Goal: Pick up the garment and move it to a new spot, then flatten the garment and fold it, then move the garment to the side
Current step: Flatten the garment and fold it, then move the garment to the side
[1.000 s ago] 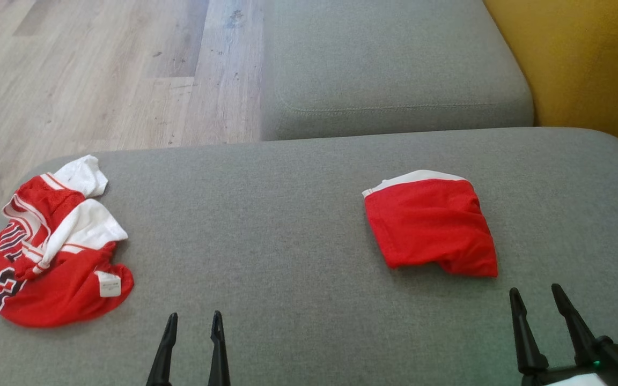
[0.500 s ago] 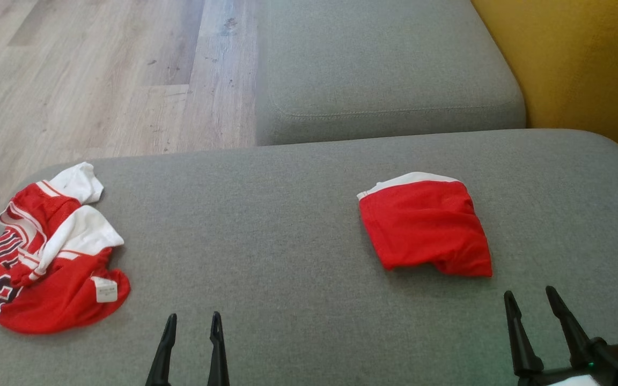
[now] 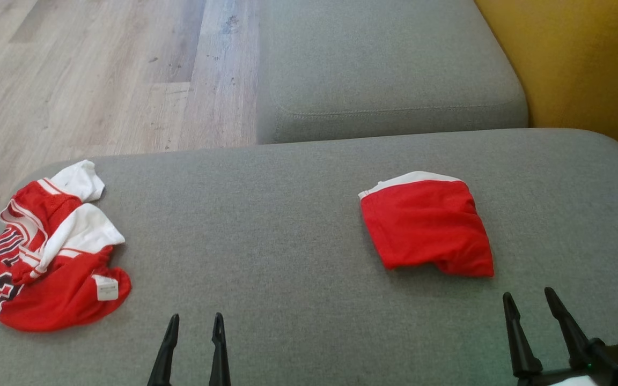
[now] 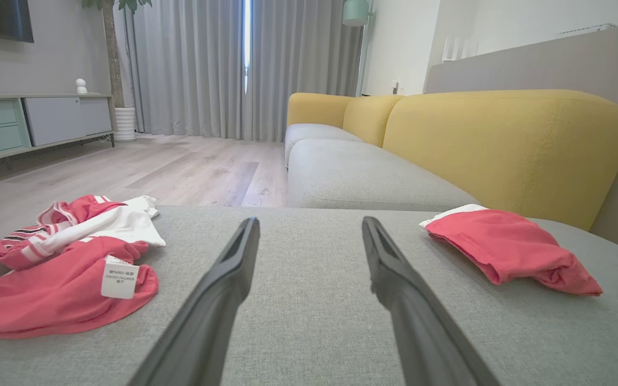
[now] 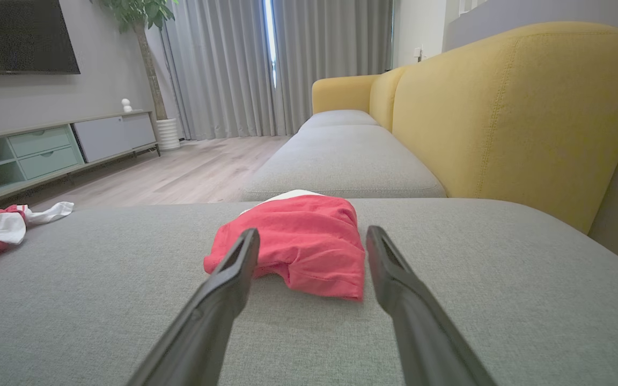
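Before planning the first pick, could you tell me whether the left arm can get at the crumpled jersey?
Probably yes. The left gripper is open and empty, and only bare grey cushion lies between it and the crumpled jersey to its left. Nothing blocks the way, though reach is unproven.

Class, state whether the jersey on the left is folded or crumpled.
Crumpled: the jersey lies in a bunched heap, label showing.

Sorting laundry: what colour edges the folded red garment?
A white band; clearest in the head view.
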Available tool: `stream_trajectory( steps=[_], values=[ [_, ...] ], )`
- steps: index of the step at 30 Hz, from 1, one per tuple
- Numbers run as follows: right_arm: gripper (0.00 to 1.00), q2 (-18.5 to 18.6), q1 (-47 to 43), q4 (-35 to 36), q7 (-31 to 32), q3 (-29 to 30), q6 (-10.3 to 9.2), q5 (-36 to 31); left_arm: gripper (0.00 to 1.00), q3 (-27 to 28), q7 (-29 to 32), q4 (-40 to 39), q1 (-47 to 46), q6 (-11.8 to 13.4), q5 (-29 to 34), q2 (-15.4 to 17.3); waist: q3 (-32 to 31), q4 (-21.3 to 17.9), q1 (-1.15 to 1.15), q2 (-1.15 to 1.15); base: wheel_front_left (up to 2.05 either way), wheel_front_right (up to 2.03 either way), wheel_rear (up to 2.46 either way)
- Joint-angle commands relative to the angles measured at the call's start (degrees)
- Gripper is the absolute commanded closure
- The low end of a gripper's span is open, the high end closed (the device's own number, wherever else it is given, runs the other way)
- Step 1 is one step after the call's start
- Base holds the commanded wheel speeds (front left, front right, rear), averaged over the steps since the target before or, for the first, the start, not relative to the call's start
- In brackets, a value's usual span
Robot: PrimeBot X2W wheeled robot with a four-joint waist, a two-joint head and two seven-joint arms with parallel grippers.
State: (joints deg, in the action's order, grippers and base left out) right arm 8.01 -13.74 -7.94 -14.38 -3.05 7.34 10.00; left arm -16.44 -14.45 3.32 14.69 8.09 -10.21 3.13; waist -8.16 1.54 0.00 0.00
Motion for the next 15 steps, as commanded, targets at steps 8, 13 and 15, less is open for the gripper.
stream_trajectory(
  steps=[8, 13, 15],
  values=[
    [0.0, 1.2, 2.48, 1.85, -0.62, -0.77, 0.14, -0.58, 0.0, 1.59, -0.55, -3.0, -2.14, -0.5, -2.62, -0.25, 1.2, 0.63, 0.0, 0.0, 0.0, 0.0, 0.0],
    [0.0, 2.51, 4.39, 1.2, -0.62, -0.35, 0.14, -1.05, 0.0, 0.14, -0.55, -2.62, -3.02, -2.24, -3.58, -0.25, 3.33, 1.32, 0.0, 0.0, 0.0, 0.0, 0.0],
    [0.0, 3.45, 6.02, 0.28, -0.62, -0.46, 0.14, -1.76, 0.0, 0.03, -0.55, -2.44, -3.5, -2.07, -3.46, -0.25, 4.42, 1.29, 0.0, 0.0, 0.0, 0.0, 0.0]
  ],
)
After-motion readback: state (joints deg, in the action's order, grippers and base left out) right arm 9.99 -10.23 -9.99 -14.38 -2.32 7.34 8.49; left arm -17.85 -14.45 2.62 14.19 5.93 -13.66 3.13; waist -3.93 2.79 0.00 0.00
